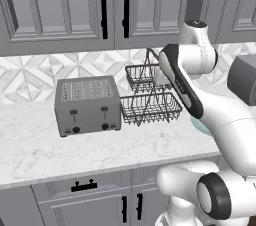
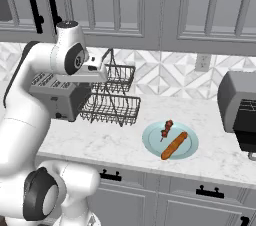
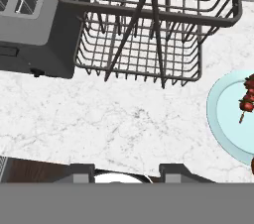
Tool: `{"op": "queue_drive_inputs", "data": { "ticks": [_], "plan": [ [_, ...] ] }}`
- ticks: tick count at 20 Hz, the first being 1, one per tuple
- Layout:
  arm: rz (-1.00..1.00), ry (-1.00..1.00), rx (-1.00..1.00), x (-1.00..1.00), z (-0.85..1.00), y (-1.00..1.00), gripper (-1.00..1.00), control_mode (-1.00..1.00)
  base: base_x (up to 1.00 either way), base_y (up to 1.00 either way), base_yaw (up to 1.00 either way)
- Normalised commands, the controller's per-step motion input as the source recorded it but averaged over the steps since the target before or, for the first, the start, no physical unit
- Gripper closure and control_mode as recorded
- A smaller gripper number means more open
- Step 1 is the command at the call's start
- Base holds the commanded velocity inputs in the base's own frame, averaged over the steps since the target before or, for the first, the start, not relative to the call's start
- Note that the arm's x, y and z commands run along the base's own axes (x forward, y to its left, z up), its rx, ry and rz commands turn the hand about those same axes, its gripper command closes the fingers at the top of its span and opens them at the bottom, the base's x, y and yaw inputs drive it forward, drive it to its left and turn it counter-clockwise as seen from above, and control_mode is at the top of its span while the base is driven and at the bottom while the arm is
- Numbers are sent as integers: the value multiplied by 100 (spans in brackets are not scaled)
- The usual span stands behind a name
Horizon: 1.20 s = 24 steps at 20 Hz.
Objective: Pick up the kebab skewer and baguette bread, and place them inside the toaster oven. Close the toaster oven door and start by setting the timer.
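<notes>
Pincer (image 3: pixel 126 171) tips part-spread, holding nothing, over veined marble counter (image 3: pixel 124 124) — wire rack (image 3: pixel 149 25) beyond; pale round plate (image 2: pixel 152 145) bears chunky kebab skewer (image 2: pixel 166 129) (stubby baguette bread (image 2: pixel 174 145) alongside).

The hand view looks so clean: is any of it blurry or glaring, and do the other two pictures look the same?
Hand view: sharp throughout, with flat even light; the wire rack casts only a faint shadow on the marble counter. Right base view: equally crisp, no glare on the pale blue plate. Left base view: soft shade beneath the four-slot toaster, no blur.

Kebab skewer (image 3: pixel 246 100) lies on pale blue plate (image 3: pixel 223 119) beside wire rack (image 3: pixel 149 29).
</notes>
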Motion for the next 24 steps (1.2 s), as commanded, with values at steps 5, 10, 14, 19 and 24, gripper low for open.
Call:
{"op": "queue_drive_inputs", "data": {
  "ticks": [5, 10, 14, 19, 24],
  "plan": [
    [0, 0, 0, 0, 0, 0, -100, 100, 0, -6, 0],
    [0, 0, 0, 0, 0, 0, -100, 100, 0, -77, 0],
    [0, 0, 0, 0, 0, 0, -100, 100, -9, -92, -3],
    [0, 0, 0, 0, 0, 0, -100, 100, -2, -80, -6],
    [0, 0, 0, 0, 0, 0, -100, 100, 11, -64, -4]
  ]
}}
